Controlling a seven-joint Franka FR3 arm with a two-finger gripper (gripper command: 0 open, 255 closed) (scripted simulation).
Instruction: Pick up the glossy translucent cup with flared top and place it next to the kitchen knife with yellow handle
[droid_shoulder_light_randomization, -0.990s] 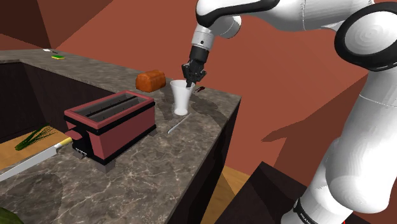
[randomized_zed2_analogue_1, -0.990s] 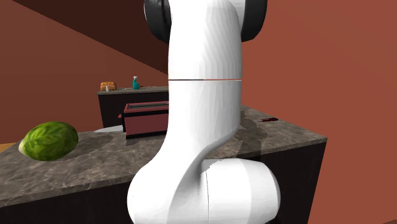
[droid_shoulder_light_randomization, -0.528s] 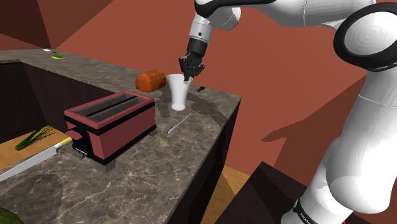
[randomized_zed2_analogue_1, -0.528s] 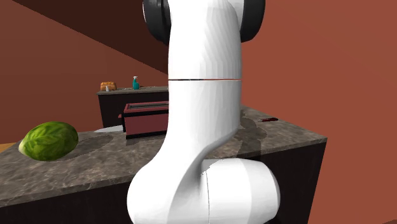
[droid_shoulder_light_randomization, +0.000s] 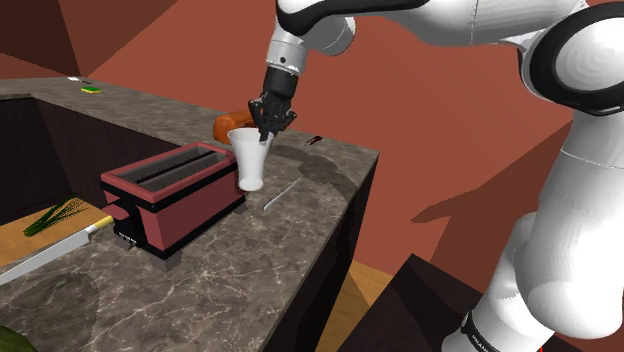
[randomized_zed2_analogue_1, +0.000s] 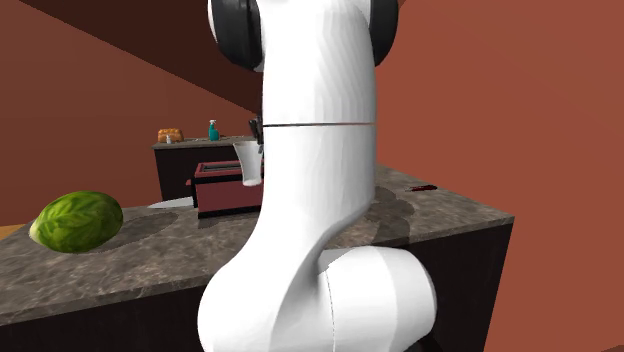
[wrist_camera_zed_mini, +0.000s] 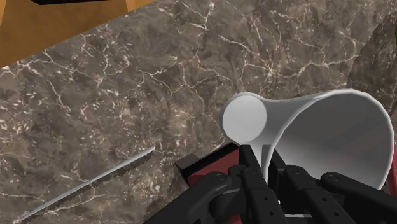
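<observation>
Above the counter (droid_shoulder_light_randomization: 300, 240), the gripper (droid_shoulder_light_randomization: 267, 128) is pinching the rim of the white cup (droid_shoulder_light_randomization: 250, 162); the yellow-handled knife (droid_shoulder_light_randomization: 55, 250) is lying well apart, past the toaster (droid_shoulder_light_randomization: 178, 192) toward the shoulder view's lower left

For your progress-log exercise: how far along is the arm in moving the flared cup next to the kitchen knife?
Done: the gripper is shut on the rim of the white cup, which hangs clear of the counter. In hand: carrying it, now beside the red toaster. Left: reach the knife at the shoulder view's lower left and set the cup down beside it.
</observation>
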